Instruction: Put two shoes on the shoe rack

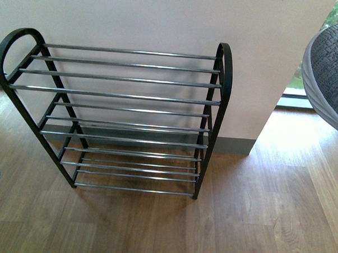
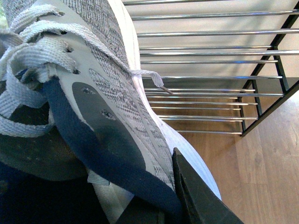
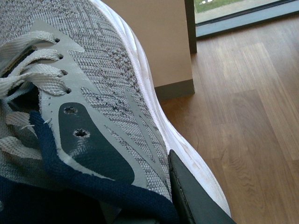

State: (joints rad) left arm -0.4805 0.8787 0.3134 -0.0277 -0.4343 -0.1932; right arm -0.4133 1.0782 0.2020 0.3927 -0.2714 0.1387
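1. One black finger [image 2: 201, 200] of the left gripper [image 2: 180, 186] is seen pressed against the outside of the navy collar of the first shoe [image 2: 117, 88]. The other finger is hidden by the shoe, whose side wall is pinched between the closed jaws.
2. The right gripper [image 3: 175, 186] is set the same way. One finger [image 3: 196, 200] is laid against the outer collar of the second shoe [image 3: 107, 79], the jaws are clamped on its side wall, and the inner finger is hidden.
3. Two shoes are counted, one in each gripper. Both are grey knit with white soles and grey laces.
4. Both shoes are held off the floor [image 1: 237, 230]. In the front view the second shoe [image 1: 334, 72] is seen high at the right edge, well clear of the rack's right end. The arms themselves are not shown there.
5. The toe of the first shoe is pointed toward the rack [image 2: 210, 53], whose bars are seen beyond it.
6. One rack [image 1: 120, 93] is counted, with three tiers of chrome bars in a black frame. It is stood on the wooden floor against a pale wall [image 1: 162, 20].
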